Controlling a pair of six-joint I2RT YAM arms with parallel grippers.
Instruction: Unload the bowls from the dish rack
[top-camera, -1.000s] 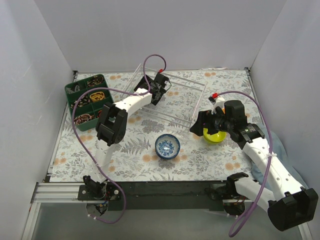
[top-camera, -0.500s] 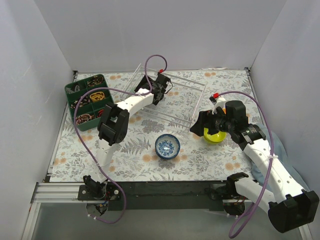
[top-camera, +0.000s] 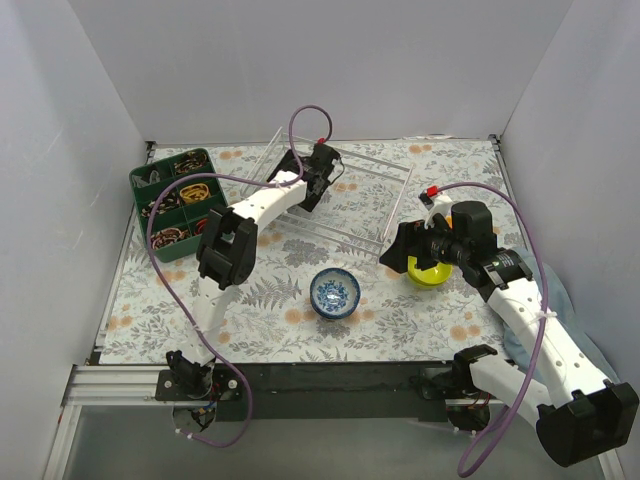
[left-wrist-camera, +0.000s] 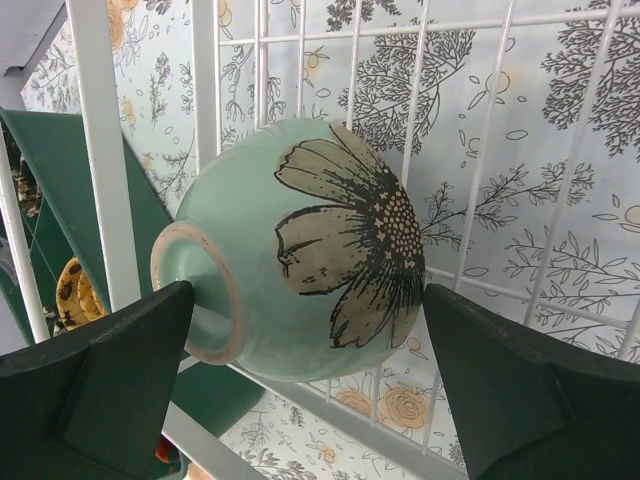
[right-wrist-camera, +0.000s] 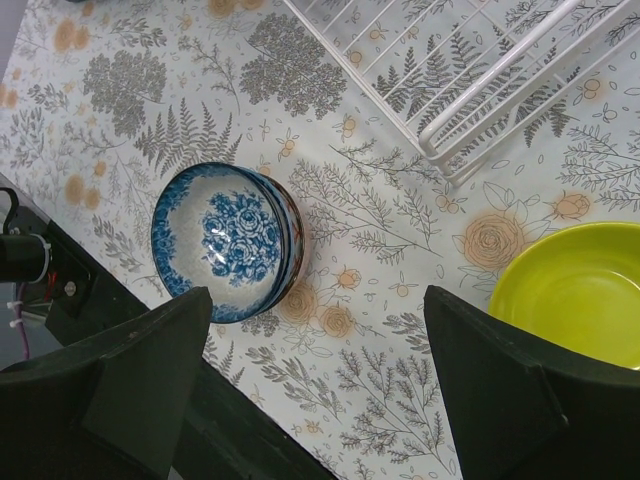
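A pale green bowl (left-wrist-camera: 300, 250) with a dark flower lies on its side in the white wire dish rack (top-camera: 360, 195), at its far-left end. My left gripper (left-wrist-camera: 308, 300) is open with one finger on each side of this bowl; in the top view it is at the rack (top-camera: 318, 170). My right gripper (right-wrist-camera: 318, 300) is open and empty above the table, in front of the rack's near-right corner (right-wrist-camera: 450, 140). A blue-and-white bowl (right-wrist-camera: 225, 240) tops a small stack (top-camera: 335, 293). A lime-yellow bowl (right-wrist-camera: 575, 295) sits to the right (top-camera: 430, 270).
A dark green compartmented tray (top-camera: 175, 200) with small items stands left of the rack; its wall shows in the left wrist view (left-wrist-camera: 60, 190). White walls enclose the table on three sides. The black front rail (right-wrist-camera: 60, 290) runs close to the blue bowl stack.
The left gripper has shifted slightly at the rack's far-left end. The right arm has barely moved. The bowls on the table stay where they were.
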